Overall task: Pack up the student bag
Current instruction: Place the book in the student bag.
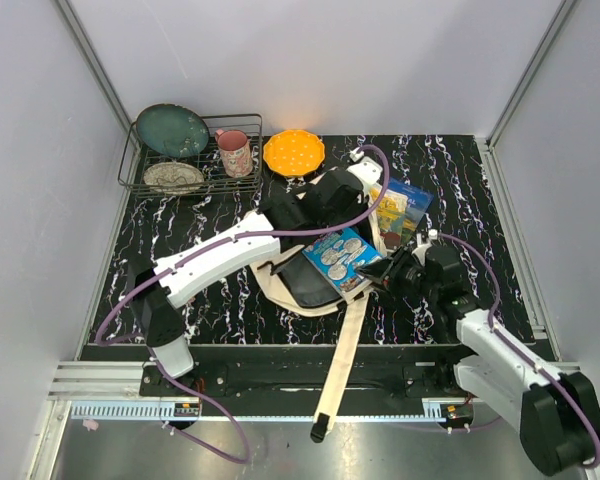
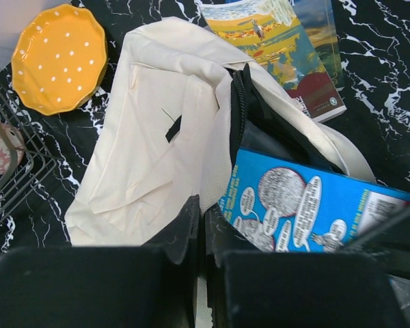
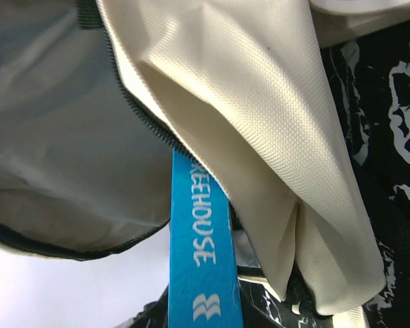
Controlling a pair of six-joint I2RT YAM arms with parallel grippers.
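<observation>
Left wrist view: the left hand [image 2: 202,213] is pinched tight on the cream edge of the bag [image 2: 157,130]. The bag lies slumped on the table [image 2: 383,102] just ahead of that hand, with its mouth open. To that hand's right, a blue book [image 2: 307,205] pokes into the mouth, its outer corner clamped in the right hand [image 1: 388,272].
</observation>
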